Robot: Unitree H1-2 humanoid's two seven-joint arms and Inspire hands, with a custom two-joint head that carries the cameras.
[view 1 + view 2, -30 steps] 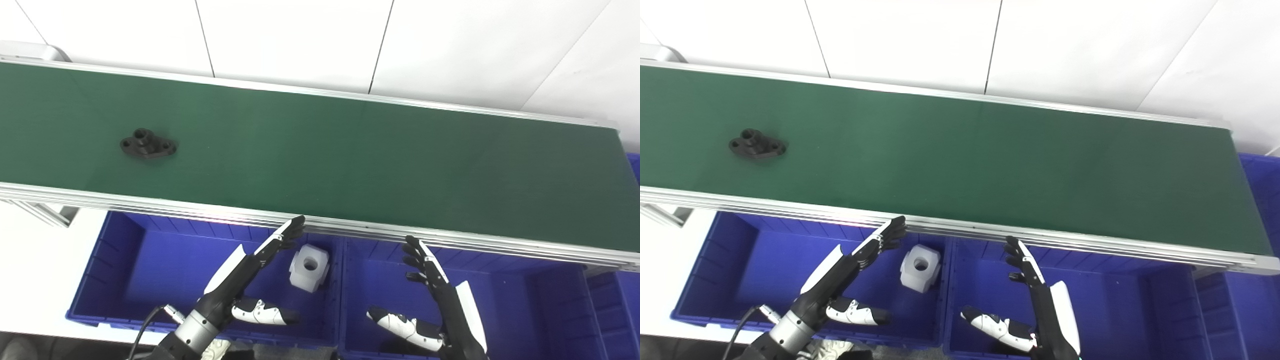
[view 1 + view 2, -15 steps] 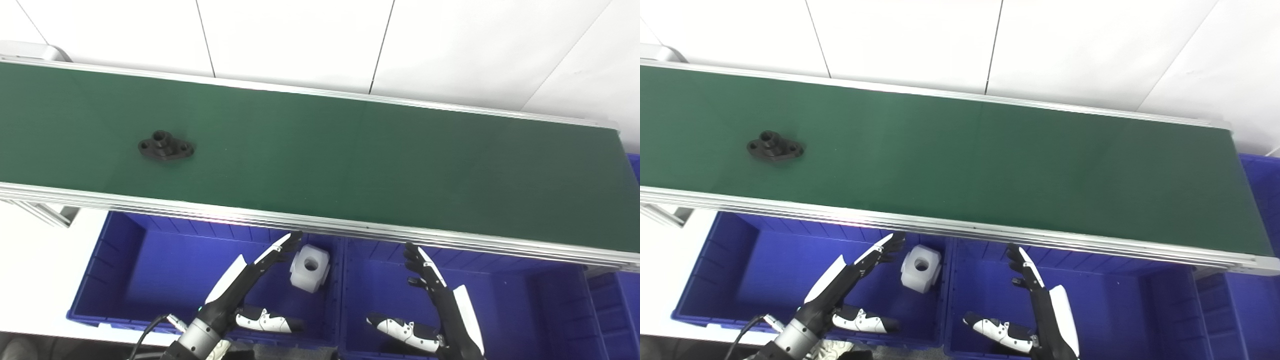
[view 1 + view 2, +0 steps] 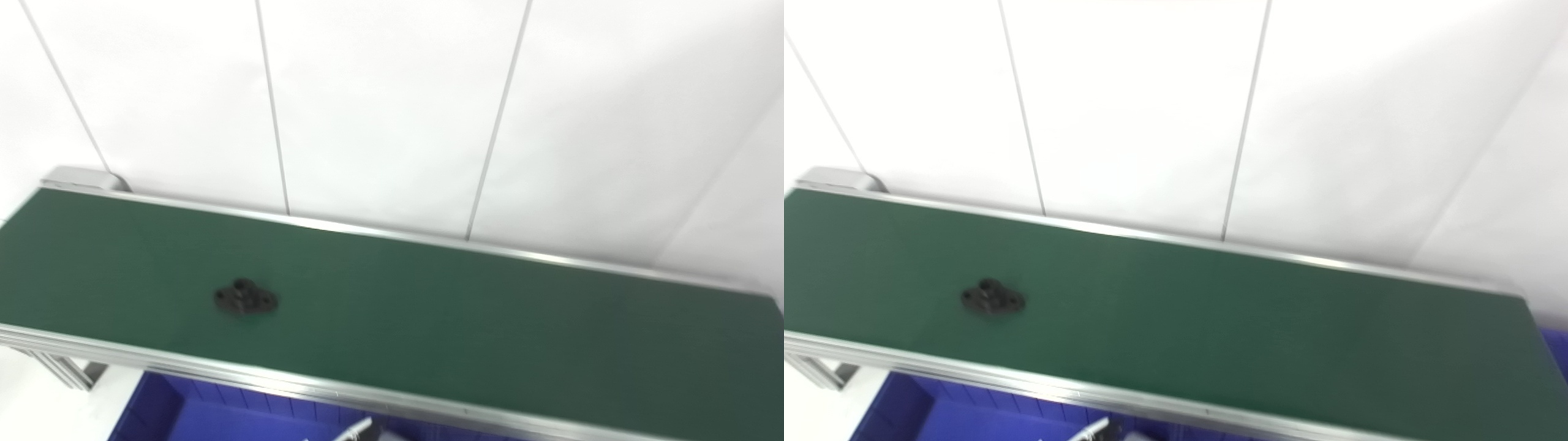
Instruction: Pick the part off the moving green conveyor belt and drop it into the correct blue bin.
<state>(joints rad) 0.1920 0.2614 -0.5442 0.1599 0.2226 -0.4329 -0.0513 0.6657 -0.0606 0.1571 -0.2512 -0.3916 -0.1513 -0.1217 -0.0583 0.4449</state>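
Observation:
A small black flanged part (image 3: pixel 245 299) with holes lies on the green conveyor belt (image 3: pixel 465 331), left of the middle and nearer the front rail. At the bottom edge, below that rail, only a white-and-black fingertip of my left hand (image 3: pixel 357 429) shows, well apart from the part. The rest of that hand is cut off, so its state is hidden. My right hand is out of the picture. A strip of the left blue bin (image 3: pixel 233 419) shows under the belt.
The belt's aluminium front rail (image 3: pixel 184 367) runs across the lower picture, with a frame leg (image 3: pixel 61 370) at the left. White wall panels (image 3: pixel 392 110) rise behind the belt. The belt's left end cap (image 3: pixel 79 177) is at the far left.
The camera has tilted upward, so the belt sits lower in the picture and the bins and hands have mostly dropped out of view. The black part has ridden rightward along the belt.

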